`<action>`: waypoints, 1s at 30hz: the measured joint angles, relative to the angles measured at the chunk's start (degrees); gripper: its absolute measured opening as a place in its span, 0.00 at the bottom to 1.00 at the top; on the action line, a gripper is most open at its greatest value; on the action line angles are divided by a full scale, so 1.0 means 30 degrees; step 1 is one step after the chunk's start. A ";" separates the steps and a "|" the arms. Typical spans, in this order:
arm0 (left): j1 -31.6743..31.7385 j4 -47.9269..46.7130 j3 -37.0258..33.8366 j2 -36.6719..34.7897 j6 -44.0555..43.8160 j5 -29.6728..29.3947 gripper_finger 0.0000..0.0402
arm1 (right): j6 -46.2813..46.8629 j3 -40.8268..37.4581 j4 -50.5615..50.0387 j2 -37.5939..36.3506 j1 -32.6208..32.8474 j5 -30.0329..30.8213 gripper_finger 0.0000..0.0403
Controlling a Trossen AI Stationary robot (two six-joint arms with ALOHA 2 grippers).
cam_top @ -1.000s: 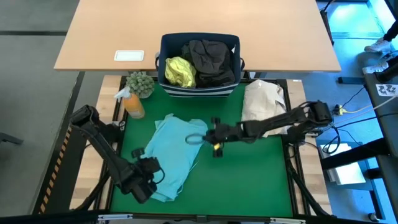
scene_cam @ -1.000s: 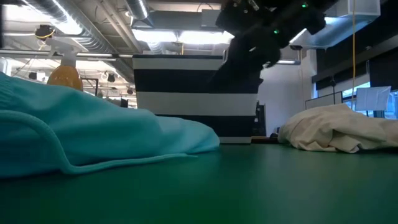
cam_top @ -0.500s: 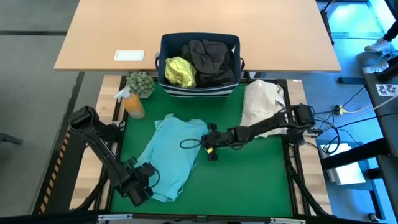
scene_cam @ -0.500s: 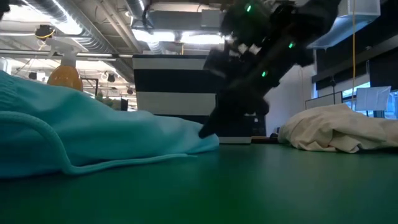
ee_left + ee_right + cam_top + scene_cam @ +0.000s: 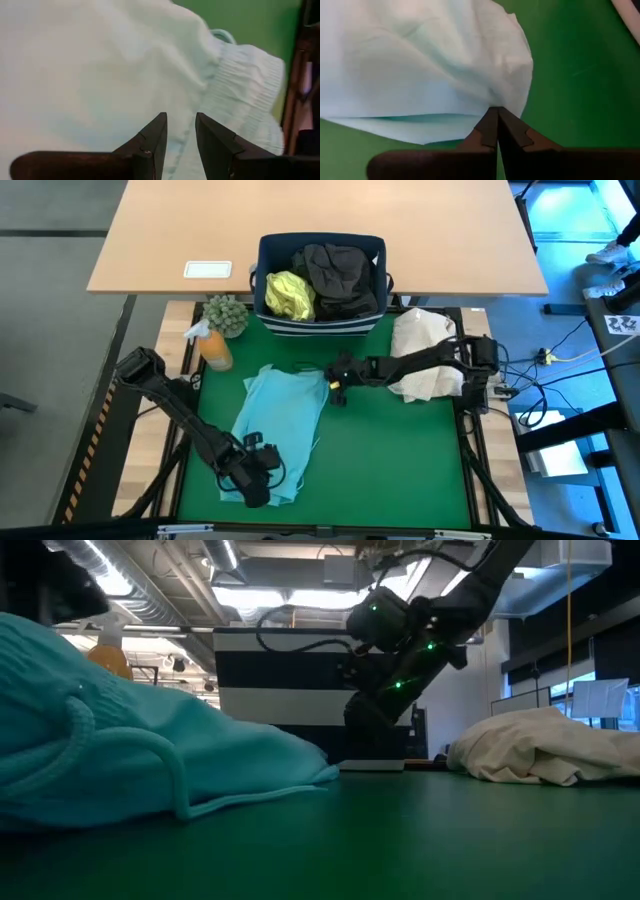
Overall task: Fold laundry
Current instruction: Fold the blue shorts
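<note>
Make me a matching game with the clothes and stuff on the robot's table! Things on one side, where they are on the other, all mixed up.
Things:
1. turquoise garment
2. yellow-green shirt
3. cream cloth bundle
4. orange spray bottle

Places:
A. inside the navy bin
B. spread on the green mat, between both grippers
C. beside the small potted plant
D. on the mat's right edge, partly under the right arm

Pairs: 1-B, 2-A, 3-D, 4-C
</note>
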 joint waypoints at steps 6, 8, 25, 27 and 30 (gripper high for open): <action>-0.0881 -0.6233 0.2034 -0.0557 -0.1579 -0.1306 0.21 | -0.0081 0.0000 -0.0213 -0.1676 0.1704 0.0014 0.02; -0.1628 -0.8361 0.2457 -0.0815 -0.3042 -0.2035 0.18 | -0.0167 0.0007 -0.0236 -0.2182 0.2606 0.0216 0.02; -0.5142 -1.0198 -0.1764 -0.1293 -1.4530 0.0171 0.00 | 0.0489 0.0015 -0.0018 -0.0865 0.5874 0.1205 0.02; -0.4744 -0.8236 -0.2628 -0.1287 -1.3856 0.0438 0.00 | 0.0503 0.0007 0.0201 -0.0415 0.5519 0.1190 0.02; -0.3885 -0.4586 -0.3930 -0.1287 -1.2243 0.0758 0.00 | 0.0503 0.0007 0.0201 0.0071 0.4809 0.1171 0.02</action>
